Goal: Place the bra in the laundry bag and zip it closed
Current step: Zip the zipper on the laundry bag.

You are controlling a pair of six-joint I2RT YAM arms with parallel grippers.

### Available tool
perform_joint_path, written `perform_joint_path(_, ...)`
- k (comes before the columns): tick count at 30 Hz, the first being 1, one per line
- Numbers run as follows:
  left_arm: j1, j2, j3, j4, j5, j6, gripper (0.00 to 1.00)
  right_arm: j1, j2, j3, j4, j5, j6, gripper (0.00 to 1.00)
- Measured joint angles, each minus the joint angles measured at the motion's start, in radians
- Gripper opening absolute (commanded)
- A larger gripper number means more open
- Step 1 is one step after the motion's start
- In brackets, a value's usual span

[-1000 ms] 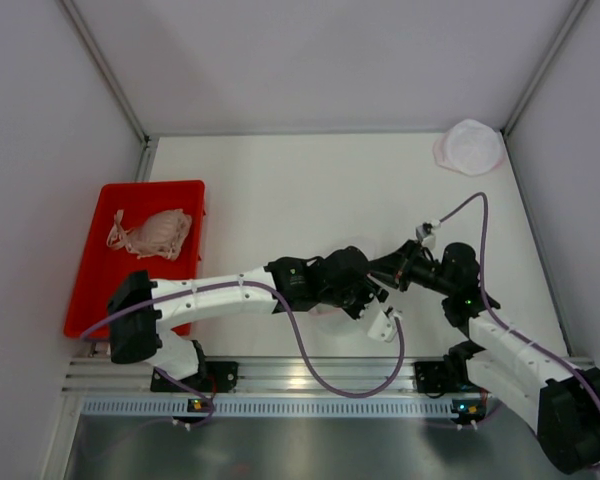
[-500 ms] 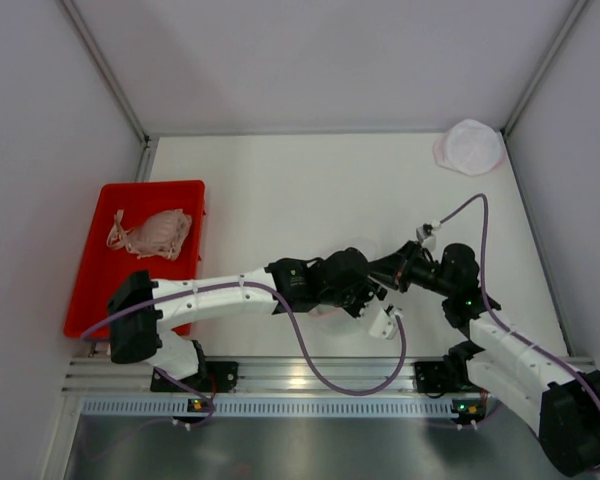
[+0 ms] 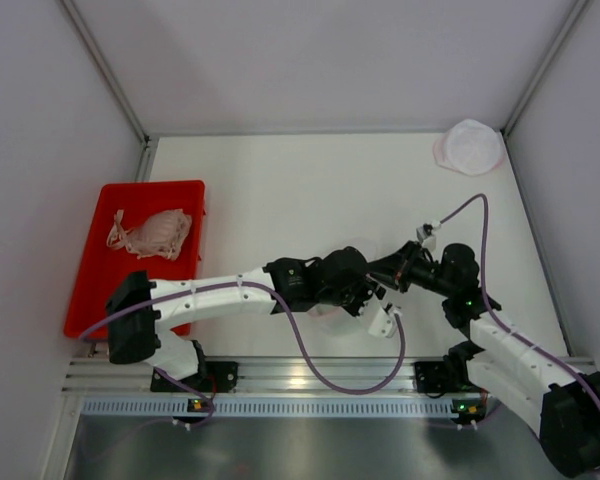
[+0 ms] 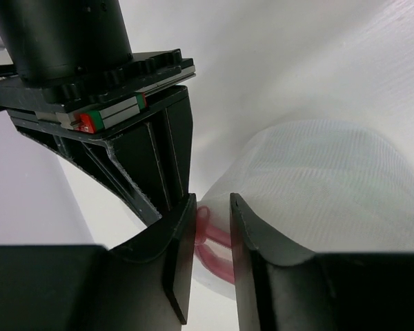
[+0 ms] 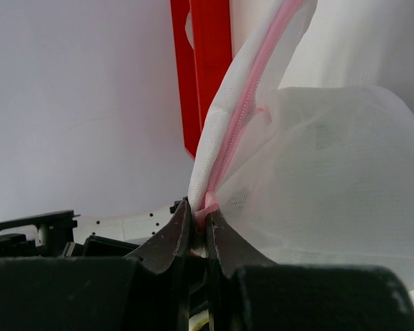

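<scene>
White mesh laundry bag (image 5: pixel 331 172), its pink zip edge (image 5: pixel 245 103) pinched tight in right gripper (image 5: pixel 201 238); pink zip tab (image 4: pixel 217 243) sits between left gripper's (image 4: pixel 212 205) narrowly parted jaws.

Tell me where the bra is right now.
In the overhead view, the bra lies bunched in the far half of the red tray, which sits at the left edge of the table.

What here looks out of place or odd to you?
Nothing is spilled or broken. The one oddity: the bra lies crumpled in the red tray, far from the laundry bag, which the right gripper pinches by its pink zipper edge. A white pouch sits alone in the far right corner.
</scene>
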Motion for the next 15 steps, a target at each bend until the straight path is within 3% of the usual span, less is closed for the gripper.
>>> perform_joint_path(4, 0.0, -0.012, -0.008, 0.002, -0.001, 0.004, 0.42, 0.002, 0.0, 0.01, -0.006, 0.006, 0.0, 0.0)
perform_joint_path(15, 0.003, -0.024, -0.016, 0.007, -0.012, 0.02, 0.4, 0.002, -0.001, 0.011, -0.006, 0.006, -0.003, 0.0)
